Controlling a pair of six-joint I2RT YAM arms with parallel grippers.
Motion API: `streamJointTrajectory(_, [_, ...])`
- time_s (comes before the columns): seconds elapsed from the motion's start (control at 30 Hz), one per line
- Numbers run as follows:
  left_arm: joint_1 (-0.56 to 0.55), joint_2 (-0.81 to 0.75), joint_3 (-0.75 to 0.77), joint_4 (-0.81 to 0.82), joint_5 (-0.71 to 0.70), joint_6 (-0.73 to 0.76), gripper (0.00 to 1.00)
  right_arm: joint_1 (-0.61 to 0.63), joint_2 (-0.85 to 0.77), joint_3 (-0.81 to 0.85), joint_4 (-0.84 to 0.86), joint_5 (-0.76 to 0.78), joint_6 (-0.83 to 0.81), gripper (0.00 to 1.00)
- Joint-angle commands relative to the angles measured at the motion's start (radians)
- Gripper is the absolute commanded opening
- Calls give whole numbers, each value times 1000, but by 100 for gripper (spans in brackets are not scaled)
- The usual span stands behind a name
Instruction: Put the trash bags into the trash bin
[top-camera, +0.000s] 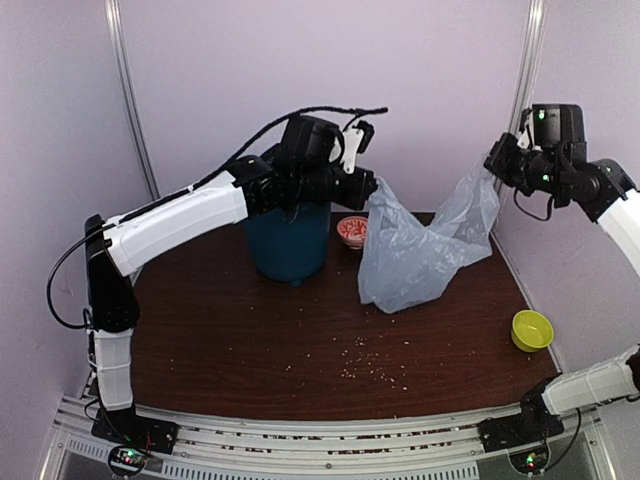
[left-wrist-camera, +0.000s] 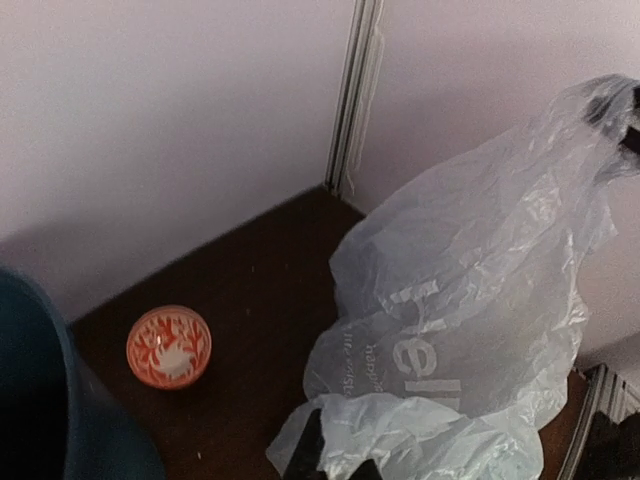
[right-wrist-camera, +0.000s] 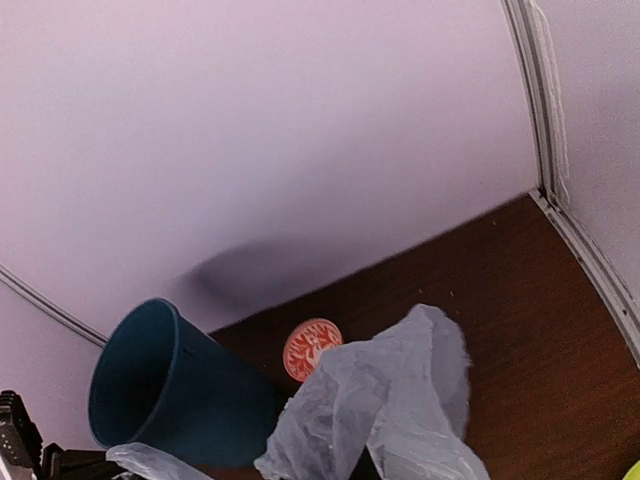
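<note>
small crumbs lie on the brown table at 6 o'clock, close to the 2 arm bases. past them, at 11 o'clock, the trash bin stands up straight with its mouth open. the left arm reaches across the top of it.

the trash bag is not in the bin yet. it hangs at 1 o'clock, stretched between the 2 arms like a hammock, and its bottom seems to rest on the table. the left gripper is pressed together, pinching 1 top corner of the bag. the right gripper is pressed together too, pinching the other top corner, high at 2 o'clock.

a little red bowl sits at 12 o'clock, between the bin and the bag, just beside both. a green bowl sits well apart at 4 o'clock.

what could go wrong, i think:
- the bag looks wider than the bin, so if it goes in spread out, part of it may flop over the rim.
- if the bag drags along the table, it may push the red bowl.
- the left arm is so near the bin that a bump may tip it.
- if the 2 arms pull apart too hard, the thin bag may rip or slip out of a pinch.
</note>
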Motion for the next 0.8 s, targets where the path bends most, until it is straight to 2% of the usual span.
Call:
streamJointTrajectory(0.0, [10,-15,285,231,34,161,0,-8,105,403,101,2,-150,0])
streamJointTrajectory(0.07, [-6,-63,305,371,75,229,0,-6,117,580,129,-39,-178,0])
streamJointTrajectory(0.13, [-44,-118,290,495,47,309,0,-3,94,687,181,-75,-208,0])
streamJointTrajectory(0.23, [-100,-168,250,519,42,438,0,-4,12,640,216,-94,-261,0])
streamJointTrajectory(0.3, [-126,-211,107,474,34,483,0,-3,-81,451,183,-89,-285,0])
streamJointTrajectory(0.37, [-151,-237,-166,373,-39,510,0,-4,-214,122,161,-89,-284,0])
streamJointTrajectory(0.4, [-164,-228,-243,309,-100,531,0,-3,-278,-73,153,-70,-268,0])
streamJointTrajectory(0.43, [-189,-203,-390,237,-215,559,0,-3,-330,-245,111,-28,-229,0])
streamJointTrajectory(0.47, [-235,-159,-482,185,-396,564,0,-3,-357,-379,10,13,-181,0])
streamJointTrajectory(0.53, [-283,-66,-556,3,-698,447,0,-3,-372,-615,-115,5,-88,0])
streamJointTrajectory(0.57, [-296,-59,-564,-63,-713,379,0,-3,-371,-698,-162,-53,-29,0])
streamJointTrajectory(0.6, [-304,-91,-573,-86,-704,336,0,-2,-377,-746,-194,-116,18,0])
streamJointTrajectory(0.67, [-305,-200,-589,-20,-659,319,0,13,-471,-775,-175,-212,81,0])
streamJointTrajectory(0.77, [-306,-353,-568,195,-535,382,0,23,-597,-613,-82,-215,100,0])
